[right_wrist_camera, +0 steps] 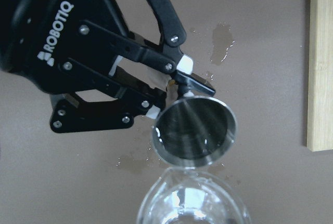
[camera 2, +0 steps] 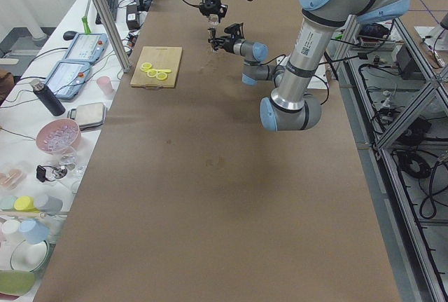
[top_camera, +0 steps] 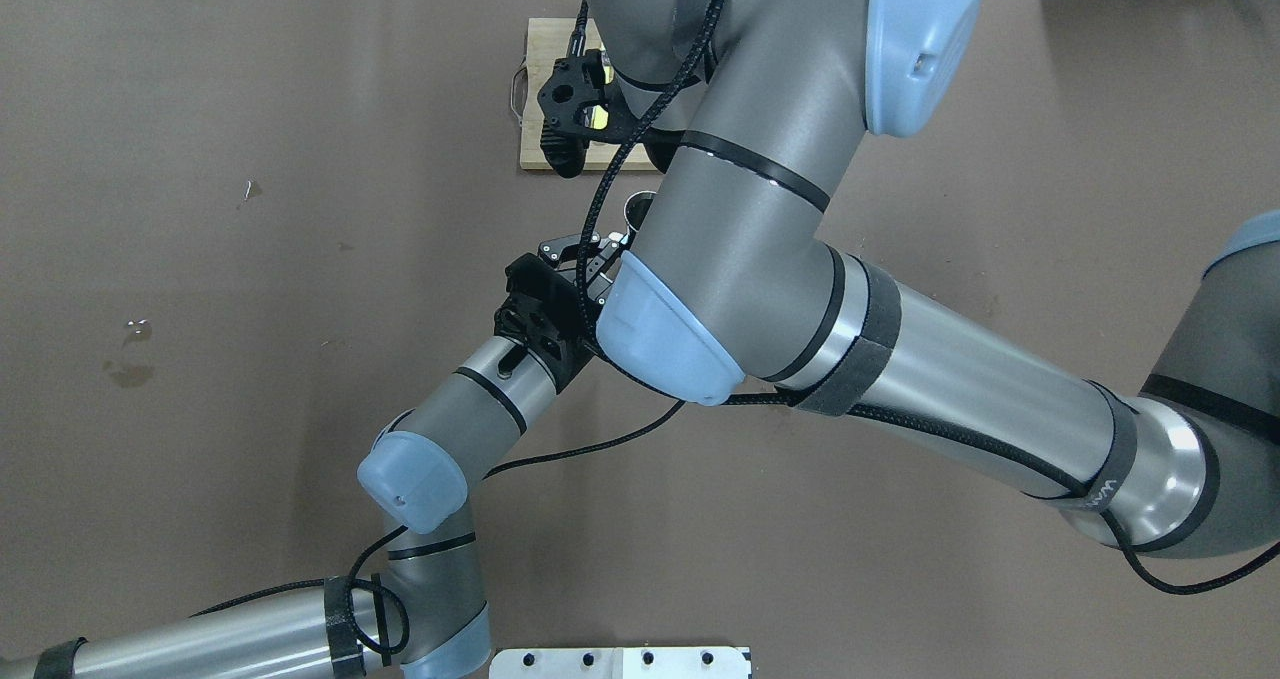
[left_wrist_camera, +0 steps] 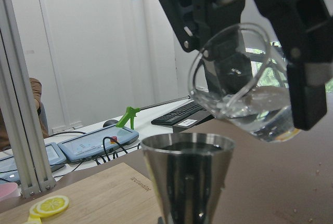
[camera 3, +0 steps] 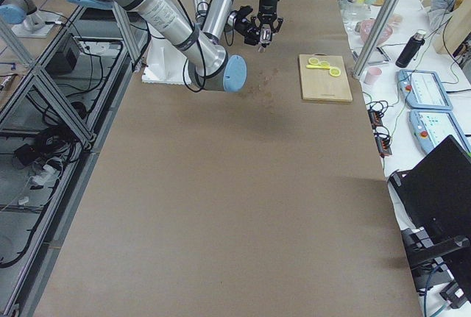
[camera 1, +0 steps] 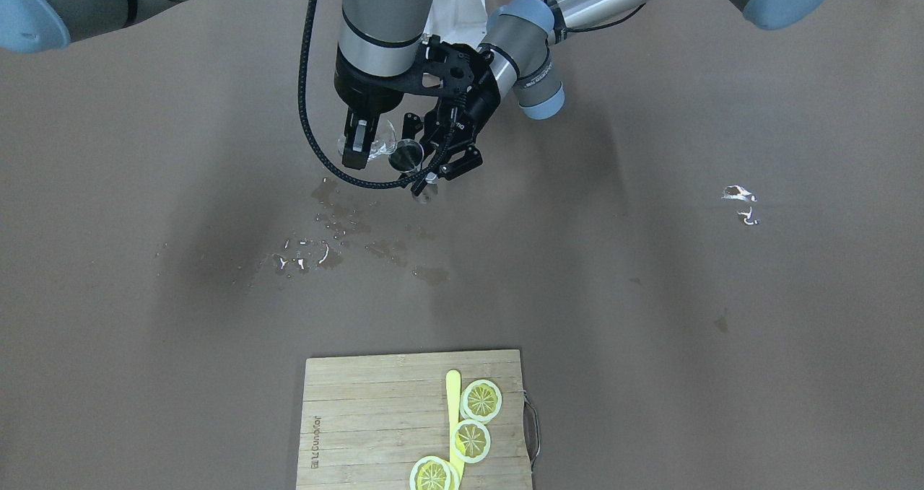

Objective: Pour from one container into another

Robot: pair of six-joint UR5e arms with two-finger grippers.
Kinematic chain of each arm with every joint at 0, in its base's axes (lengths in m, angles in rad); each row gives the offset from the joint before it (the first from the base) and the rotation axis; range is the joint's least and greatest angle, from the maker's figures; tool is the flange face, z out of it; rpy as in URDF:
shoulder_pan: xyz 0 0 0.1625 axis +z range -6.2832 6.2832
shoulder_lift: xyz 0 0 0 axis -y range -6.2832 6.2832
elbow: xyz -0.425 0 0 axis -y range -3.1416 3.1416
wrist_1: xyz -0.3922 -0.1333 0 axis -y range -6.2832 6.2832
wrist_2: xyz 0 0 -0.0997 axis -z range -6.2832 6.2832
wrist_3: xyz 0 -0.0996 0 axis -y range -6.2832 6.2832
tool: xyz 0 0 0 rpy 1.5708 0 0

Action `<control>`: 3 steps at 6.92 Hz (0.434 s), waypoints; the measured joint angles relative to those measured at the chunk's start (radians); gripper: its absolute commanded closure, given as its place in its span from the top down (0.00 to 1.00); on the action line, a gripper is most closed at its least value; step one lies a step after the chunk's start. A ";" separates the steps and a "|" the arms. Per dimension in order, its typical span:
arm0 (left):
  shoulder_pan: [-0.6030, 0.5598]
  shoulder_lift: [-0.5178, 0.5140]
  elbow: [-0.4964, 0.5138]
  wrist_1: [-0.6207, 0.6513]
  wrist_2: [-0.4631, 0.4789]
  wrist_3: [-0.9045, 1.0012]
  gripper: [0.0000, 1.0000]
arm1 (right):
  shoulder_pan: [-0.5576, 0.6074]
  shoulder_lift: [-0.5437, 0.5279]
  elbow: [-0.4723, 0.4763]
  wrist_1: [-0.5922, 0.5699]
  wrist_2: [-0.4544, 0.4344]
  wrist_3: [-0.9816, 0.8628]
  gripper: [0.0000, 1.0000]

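Above jigger rim, tilted glass in right tool.

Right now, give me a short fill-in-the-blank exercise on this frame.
1. The right gripper holds the ___, tilted above the jigger.
2. The left gripper holds the jigger with its mouth facing ___.
3. The lemon slices lie on the ___.

Missing words: glass; up; board.
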 measured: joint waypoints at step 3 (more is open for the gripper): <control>0.000 0.000 0.000 0.000 0.000 0.000 0.00 | 0.000 0.028 -0.025 -0.054 0.000 -0.002 0.00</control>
